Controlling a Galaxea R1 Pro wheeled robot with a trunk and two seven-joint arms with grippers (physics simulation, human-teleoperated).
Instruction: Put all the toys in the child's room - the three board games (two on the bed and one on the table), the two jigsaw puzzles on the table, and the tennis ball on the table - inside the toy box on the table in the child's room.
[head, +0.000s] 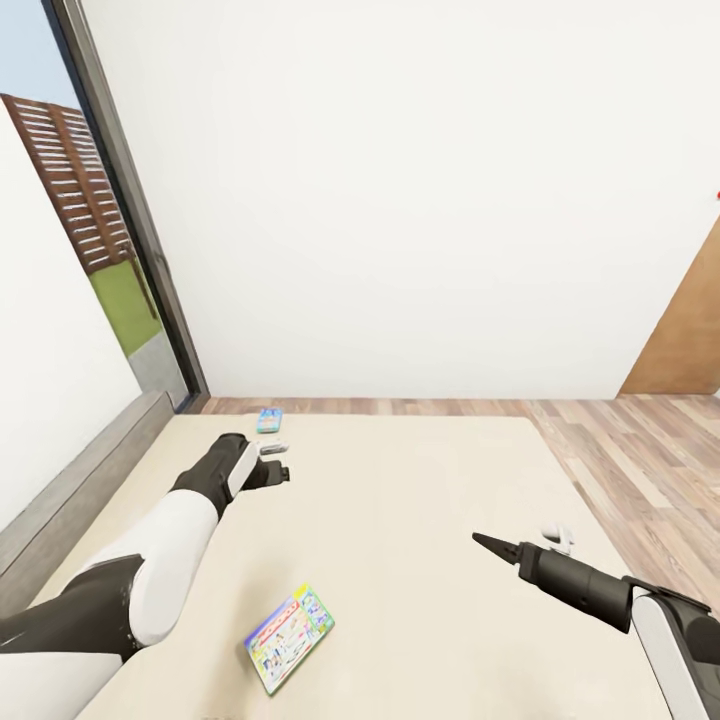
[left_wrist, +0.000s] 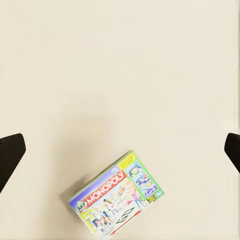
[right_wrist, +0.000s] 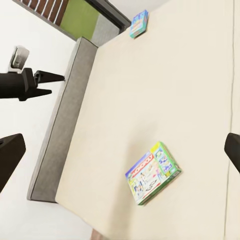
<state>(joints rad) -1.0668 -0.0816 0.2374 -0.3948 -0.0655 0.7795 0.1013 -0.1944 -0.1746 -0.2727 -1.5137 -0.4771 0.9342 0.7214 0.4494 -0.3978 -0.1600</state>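
a: head view has the bed (head: 420, 500) across the lower frame, with the monopoly box (head: 289, 638) lying flat at lower centre, its long axis running lower left to upper right.

b: and the blue box (head: 269, 420)?

a: small, flat, at the bed's far edge, long axis pointing away.

b: grippers?

a: the left gripper (head: 277, 463) hangs just below the blue box, spread apart. the right gripper (head: 492, 543) at lower right is spread wide open.
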